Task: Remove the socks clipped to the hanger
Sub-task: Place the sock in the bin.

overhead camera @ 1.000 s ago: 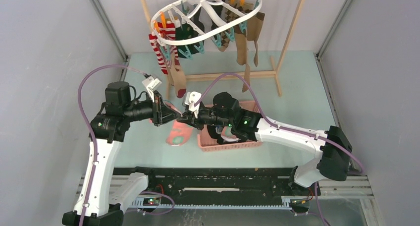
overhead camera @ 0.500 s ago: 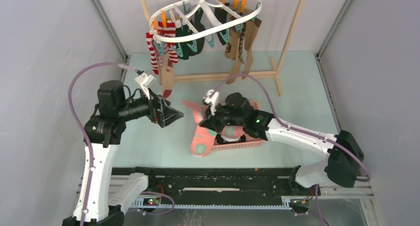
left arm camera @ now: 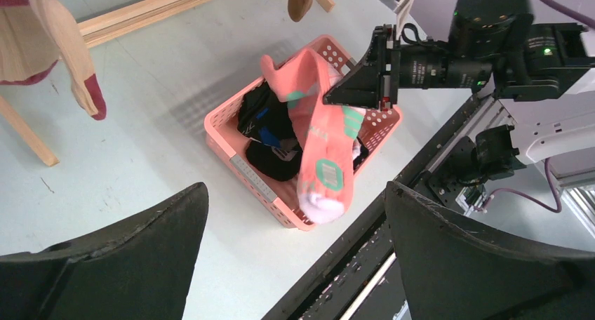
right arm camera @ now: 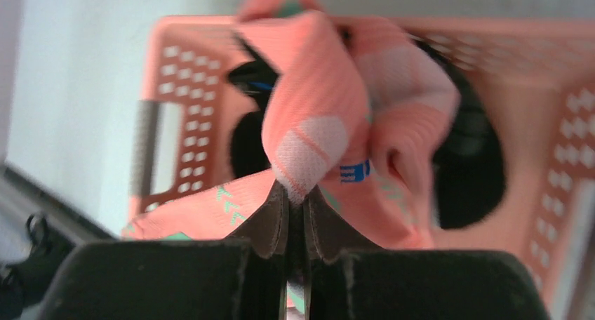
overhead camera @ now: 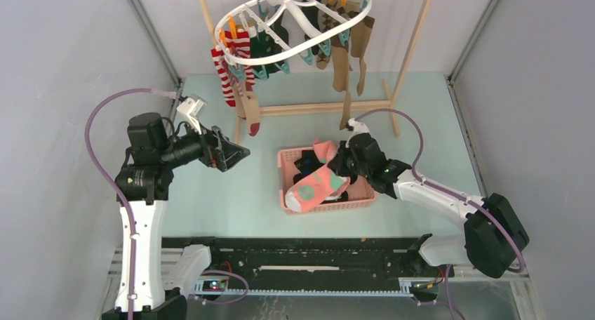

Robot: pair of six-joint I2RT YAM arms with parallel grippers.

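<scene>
pink knit sock with teal patches (overhead camera: 317, 185) is off its clip and hangs from the right tool (right arm camera: 293, 194), whose jaws are pinched shut on a fold of the fabric near the middle of the sock. it dangles over a pink perforated plastic basket (overhead camera: 282, 176) that sits on the table (overhead camera: 210, 201) toward the near edge, about midway between the left and right edges. the sock's toe droops past the basket's near-left rim, so it is not yet dropped in. dark black socks (left arm camera: 270, 134) already lie inside the basket, so part of the job looks done.

plenty is left. the white plastic oval hanger (overhead camera: 289, 3) hangs from a light wooden rack (overhead camera: 316, 108) at the far edge of the table. clipped to it are a red-and-white striped sock (overhead camera: 226, 74), a dark green sock (overhead camera: 263, 50), a tan sock with a dark red toe (overhead camera: 249, 113) and long tan-brown socks (overhead camera: 345, 67). others are bunched behind the teal and orange pins and are too small to sort.

the left tool (overhead camera: 237, 153) is spread wide and empty, over the table's left side, apart from both hanger and basket.

for writing, a small blue tag (right arm camera: 354, 171) shows on the pink sock in the right wrist view. a pale strip (left arm camera: 256, 180) on the basket's wall may be a label. nothing on either can be read.
</scene>
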